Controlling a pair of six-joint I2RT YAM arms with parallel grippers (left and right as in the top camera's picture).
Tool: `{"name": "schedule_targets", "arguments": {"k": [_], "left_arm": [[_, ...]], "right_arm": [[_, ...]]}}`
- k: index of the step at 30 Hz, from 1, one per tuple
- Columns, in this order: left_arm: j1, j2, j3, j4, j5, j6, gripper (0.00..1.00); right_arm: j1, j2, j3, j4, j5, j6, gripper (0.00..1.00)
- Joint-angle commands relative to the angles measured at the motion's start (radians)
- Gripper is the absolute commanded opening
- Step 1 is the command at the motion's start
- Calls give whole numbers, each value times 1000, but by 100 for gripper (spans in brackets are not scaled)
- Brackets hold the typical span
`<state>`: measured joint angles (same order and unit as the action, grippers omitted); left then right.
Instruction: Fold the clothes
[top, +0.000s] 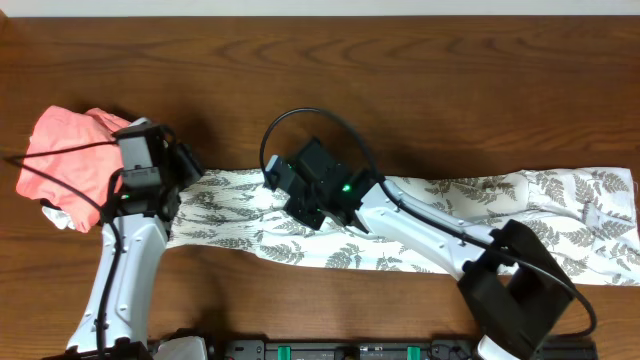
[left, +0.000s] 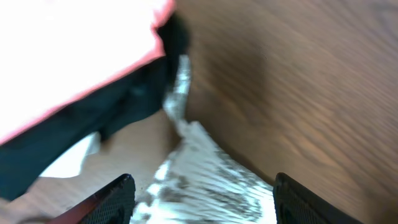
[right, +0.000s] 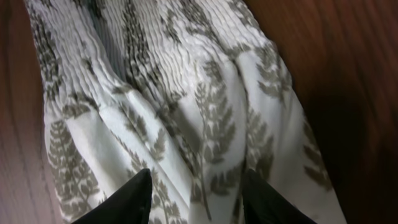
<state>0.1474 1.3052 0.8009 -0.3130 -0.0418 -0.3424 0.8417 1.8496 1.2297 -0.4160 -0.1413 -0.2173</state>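
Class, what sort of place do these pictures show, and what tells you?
Probably a robotics lab bench for cloth-folding trials: a wooden table, a left arm and right arm reaching over it, and a fern-print garment stretched out along it.

Desk (top: 400, 80): dark wood, visible grain, slight sheen. Clothes (top: 560, 215): thin white cloth, matt, fern print, finely pleated band. Pink garment (top: 60, 150): soft matt cloth. Black cloth (left: 93, 118): blurred, probably matt.
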Motion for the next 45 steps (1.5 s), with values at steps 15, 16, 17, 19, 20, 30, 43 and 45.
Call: {"name": "schedule_targets", "arguments": {"k": [15,16,17,19,20,30,43,45], "left_arm": [[52,-11,2,-19,8,-30,73],[52,-11,2,-19,8,-30,73],[52,-11,2,-19,8,-30,73],[52,-11,2,-20,8,-30,73],[52,-11,2,-20,8,-30,73],[52,-11,2,-23,8,-30,73],[52,-11,2,-23,8,-30,73],[52,-11,2,-23,8,-30,73]], "right_arm": [[37,118,14,92,-1,23,1],[37,117,14,92,6,24,1],[37,113,14,92,21,31,1],[37,104,15,95,63,45,1],[37,100,16,100,76,45,4],[45,95,16,156,85,45,41],[47,155,16,203,85,46,27],[48,155,16,205,85,45,22]]}}
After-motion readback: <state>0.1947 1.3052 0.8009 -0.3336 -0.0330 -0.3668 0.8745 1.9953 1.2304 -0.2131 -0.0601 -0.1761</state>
